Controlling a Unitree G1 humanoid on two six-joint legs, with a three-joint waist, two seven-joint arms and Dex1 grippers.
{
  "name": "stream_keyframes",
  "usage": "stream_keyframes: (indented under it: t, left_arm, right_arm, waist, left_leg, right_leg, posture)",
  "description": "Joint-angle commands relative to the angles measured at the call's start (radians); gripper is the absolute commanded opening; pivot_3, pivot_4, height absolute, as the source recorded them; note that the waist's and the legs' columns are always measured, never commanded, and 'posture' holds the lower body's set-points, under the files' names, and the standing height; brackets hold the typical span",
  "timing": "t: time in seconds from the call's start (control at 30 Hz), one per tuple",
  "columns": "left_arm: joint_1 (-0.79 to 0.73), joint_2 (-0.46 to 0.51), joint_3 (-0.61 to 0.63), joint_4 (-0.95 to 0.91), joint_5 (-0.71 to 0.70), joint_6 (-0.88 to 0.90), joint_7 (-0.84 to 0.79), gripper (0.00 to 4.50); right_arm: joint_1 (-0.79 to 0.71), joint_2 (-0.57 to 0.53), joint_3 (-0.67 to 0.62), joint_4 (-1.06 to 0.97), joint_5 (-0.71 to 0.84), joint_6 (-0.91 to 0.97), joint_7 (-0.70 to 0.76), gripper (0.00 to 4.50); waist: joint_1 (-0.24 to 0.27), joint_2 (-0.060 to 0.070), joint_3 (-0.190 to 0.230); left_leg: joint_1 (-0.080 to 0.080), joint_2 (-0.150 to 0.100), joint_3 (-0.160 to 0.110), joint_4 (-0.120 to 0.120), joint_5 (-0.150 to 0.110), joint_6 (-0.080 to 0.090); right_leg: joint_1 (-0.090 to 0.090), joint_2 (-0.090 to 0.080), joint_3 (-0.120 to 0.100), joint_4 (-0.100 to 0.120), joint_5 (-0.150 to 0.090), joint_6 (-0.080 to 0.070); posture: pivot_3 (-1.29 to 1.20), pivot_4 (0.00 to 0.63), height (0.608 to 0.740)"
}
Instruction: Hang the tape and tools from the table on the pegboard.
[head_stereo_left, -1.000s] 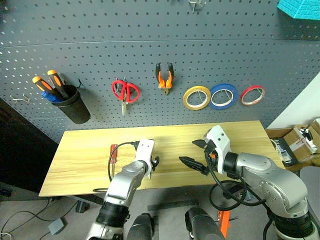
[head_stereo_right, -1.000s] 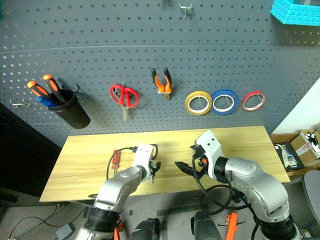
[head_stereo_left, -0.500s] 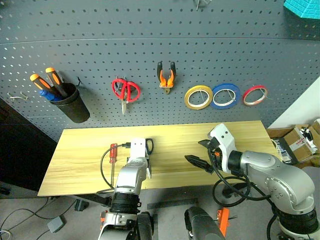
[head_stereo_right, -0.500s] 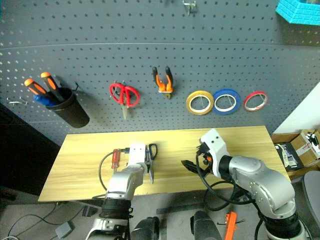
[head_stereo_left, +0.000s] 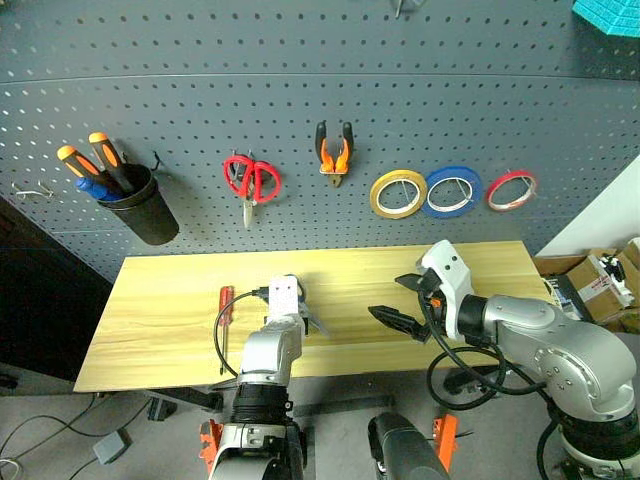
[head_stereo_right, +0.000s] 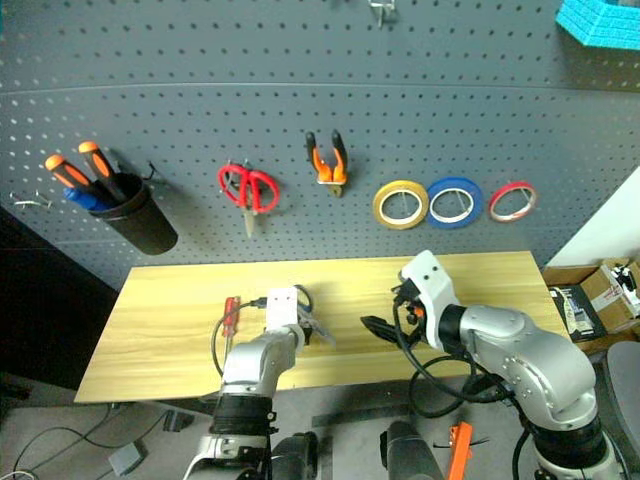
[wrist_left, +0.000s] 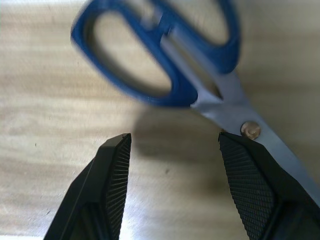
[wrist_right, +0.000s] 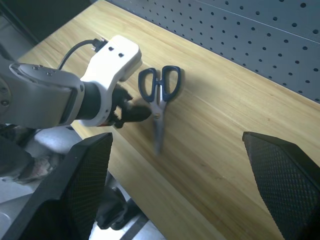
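On the table just ahead of our half-open left gripper we are facing the blue-handled scissors, handles farthest from us and blades running back past one finger, while our right gripper is hanging wide and empty well to the side

A workshop: a large dark grey perforated pegboard carries hung red-handled scissors, orange-and-black pliers and tape rolls above a light yellow wooden surface.
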Motion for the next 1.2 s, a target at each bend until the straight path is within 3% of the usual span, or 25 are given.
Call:
stream_keyframes:
  t: [0.03,0.1,0.27,0.3,0.73,1.2]
  left_arm:
    - [0.018,-0.053,0.029,-0.128,-0.039,-0.049,0.002,2.96]
    - [0.022,-0.102,0.062,-0.172,-0.098,-0.077,-0.005,2.96]
    - [-0.003,-0.159,0.096,-0.155,-0.147,-0.061,0.069,4.4]
    - [-0.009,-0.171,0.104,-0.141,-0.167,-0.052,0.08,4.48]
    - [-0.025,-0.276,0.112,-0.058,-0.325,-0.009,0.329,4.48]
    - [-0.126,-0.226,0.111,0.252,-0.441,-0.217,0.38,4.48]
  right_arm:
    - [0.003,-0.02,-0.025,-0.028,0.03,-0.002,0.011,4.45]
    - [0.0,-0.028,-0.024,-0.02,0.032,-0.008,0.012,4.45]
    - [-0.01,-0.038,-0.023,-0.002,0.034,-0.018,0.008,4.5]
    - [-0.011,-0.04,-0.022,0.001,0.035,-0.021,0.008,4.5]
    - [-0.008,-0.053,-0.059,0.026,0.085,-0.009,0.016,4.5]
    - [-0.016,-0.069,-0.055,0.026,0.124,-0.008,0.009,4.5]
  waist:
    - [0.0,0.0,0.0]
    - [0.001,0.0,0.0]
    - [0.003,0.0,0.0]
    - [0.003,0.0,0.0]
    - [0.001,0.0,0.001]
    - [-0.003,0.0,0.001]
  left_leg:
    - [0.0,0.0,0.0,0.0,0.0,0.0]
    - [-0.002,0.0,0.0,0.0,0.0,0.0]
    - [-0.004,-0.001,0.0,0.001,0.0,0.0]
    - [-0.005,-0.001,0.0,0.001,0.0,0.0]
    - [-0.005,-0.002,0.0,0.001,0.0,0.0]
    - [-0.005,-0.002,0.001,0.0,0.0,0.0]
  right_leg:
    - [0.0,0.0,0.0,-0.001,0.0,0.0]
    - [0.0,0.0,0.0,-0.003,0.001,0.002]
    - [0.0,-0.003,0.0,-0.005,0.002,0.003]
    - [0.0,-0.003,0.0,-0.006,0.002,0.004]
    - [0.0,-0.003,-0.001,-0.006,0.002,0.004]
    - [-0.001,-0.003,0.0,-0.007,0.003,0.004]
  posture:
    - [-0.15,0.235,0.74]
    - [-0.15,0.235,0.74]
    - [-0.15,0.232,0.74]
    - [-0.15,0.231,0.74]
    - [-0.18,0.232,0.74]
    - [-0.2,0.228,0.74]
